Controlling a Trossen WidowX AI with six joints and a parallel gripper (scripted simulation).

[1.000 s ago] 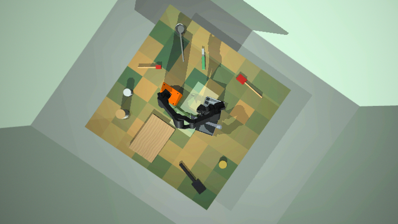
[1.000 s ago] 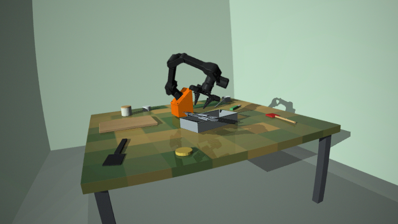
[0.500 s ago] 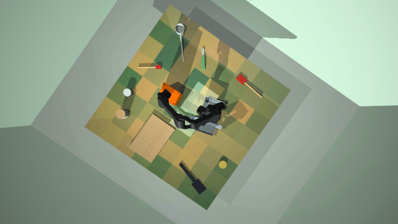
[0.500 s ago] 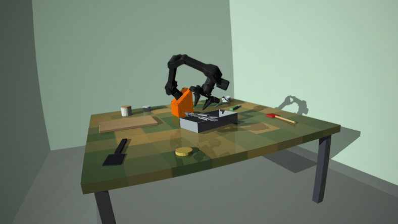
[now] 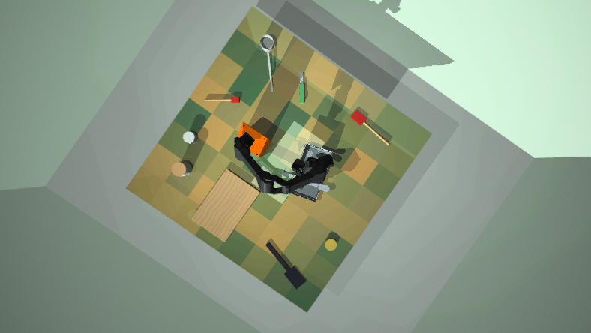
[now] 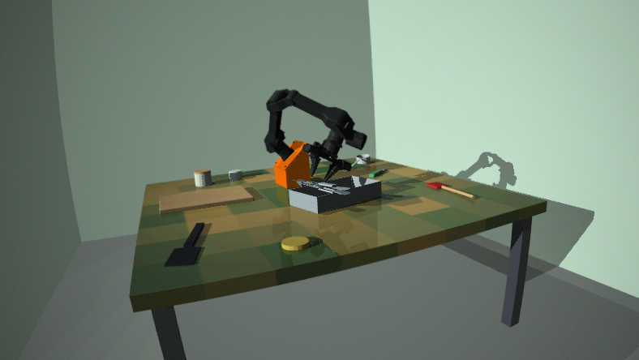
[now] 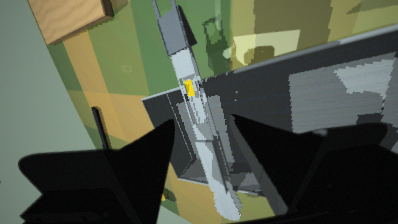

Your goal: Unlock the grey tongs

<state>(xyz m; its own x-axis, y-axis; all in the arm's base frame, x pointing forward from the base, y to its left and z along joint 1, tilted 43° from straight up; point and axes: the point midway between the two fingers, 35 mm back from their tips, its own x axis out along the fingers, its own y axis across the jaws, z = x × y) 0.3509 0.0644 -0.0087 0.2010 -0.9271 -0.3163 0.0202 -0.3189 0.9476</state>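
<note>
The grey tongs (image 5: 324, 187) (image 6: 340, 188) (image 7: 209, 155) lie across one end of the roasting tin (image 5: 306, 193) (image 6: 303, 201) (image 7: 270, 90), arms close together. A yellow mark (image 7: 189, 88) shows near their narrow end, which juts past the tin wall. My gripper (image 6: 319, 177) (image 7: 202, 121) is open and empty, tilted, with its fingertips pointing down just above the tongs. In the wrist view the tongs run between the two fingertips; no contact can be made out. The wooden board (image 5: 225, 205) (image 6: 205, 199) (image 7: 75, 17) lies flat beyond the tongs' narrow end.
The orange arm base (image 5: 260, 142) (image 6: 290, 172) stands behind the tin. A black spatula (image 5: 294, 276) (image 6: 183, 256) and a yellow disc (image 5: 331, 244) (image 6: 294, 243) lie near the front. A red-headed tool (image 5: 358, 118) (image 6: 435, 185) lies beyond the tin.
</note>
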